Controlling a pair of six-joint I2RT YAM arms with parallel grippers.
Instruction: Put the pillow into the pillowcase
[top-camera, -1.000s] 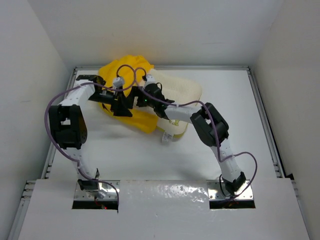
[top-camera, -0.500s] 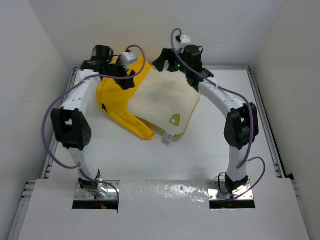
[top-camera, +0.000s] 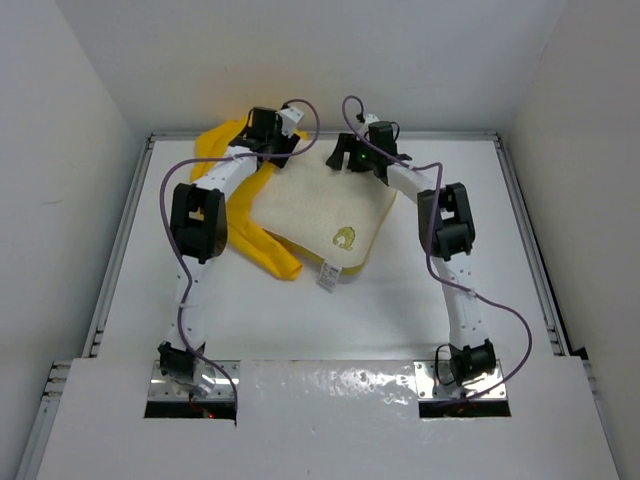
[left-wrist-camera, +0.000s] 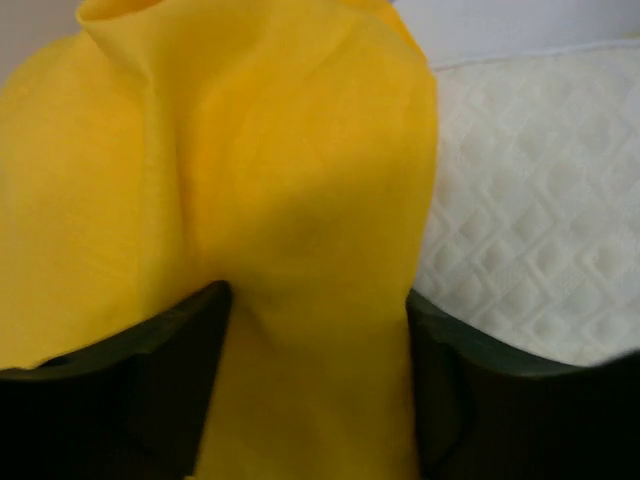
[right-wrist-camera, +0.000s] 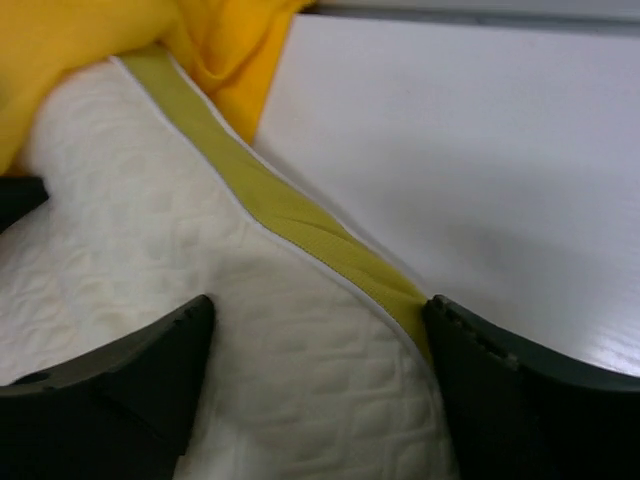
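Counter (top-camera: 450, 300): white, walled on three sides; my two arm bases sit at its 6 o'clock edge.

Pillow (top-camera: 310, 205): cream, quilted, lying flat a little toward 12 o'clock from the counter's middle and turned at a slant.

Pillowcase (top-camera: 262, 247): yellow, crumpled against the pillow's 9 o'clock side. It runs from the counter's 11 o'clock corner down to a loose tail near the pillow's 7 o'clock edge. The pillow lies largely outside it.

Both arms reach to the far side, with my left arm crossing above the yellow cloth.

Left gripper (left-wrist-camera: 315, 330): at the pillow's 11 o'clock corner. The jaws stand wide, and a bulge of pillowcase fills the gap and touches both fingers (left-wrist-camera: 150, 385). I cannot tell whether it is pinched.

Right gripper (right-wrist-camera: 320, 340): at the pillow's 1 o'clock corner, jaws wide, straddling the pillow's edge and holding nothing.

Edge band (right-wrist-camera: 300, 225): yellow-green, running diagonally between my right fingers, bare counter beyond it.

Emblem (top-camera: 345, 238): yellow, near the pillow's 5 o'clock corner.

Tag (top-camera: 328, 278): white, sticking out at the pillow's 6 o'clock edge.
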